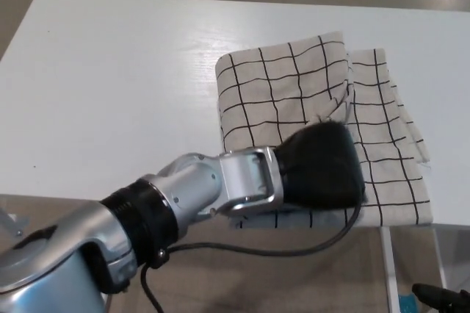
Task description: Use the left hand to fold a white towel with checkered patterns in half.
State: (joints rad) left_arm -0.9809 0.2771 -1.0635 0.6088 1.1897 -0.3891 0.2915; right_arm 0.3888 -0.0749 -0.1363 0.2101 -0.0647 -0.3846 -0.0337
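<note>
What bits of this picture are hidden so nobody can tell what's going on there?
- Head view: the left hand shows only its black back, so its fingers are hidden.
- Head view: the near middle of the towel is covered by that hand.
- Head view: the table is cut off by the right picture edge.
- The right hand is mostly out of the picture.

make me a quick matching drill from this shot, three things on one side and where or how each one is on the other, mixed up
Things:
1. towel
2. left hand
3. table

Descriptions:
A. white, bare on its left part
B. black, over the towel's near edge
C. checkered, doubled over, on the table's right part, reaching the near edge

Pairs: 1-C, 2-B, 3-A
</note>
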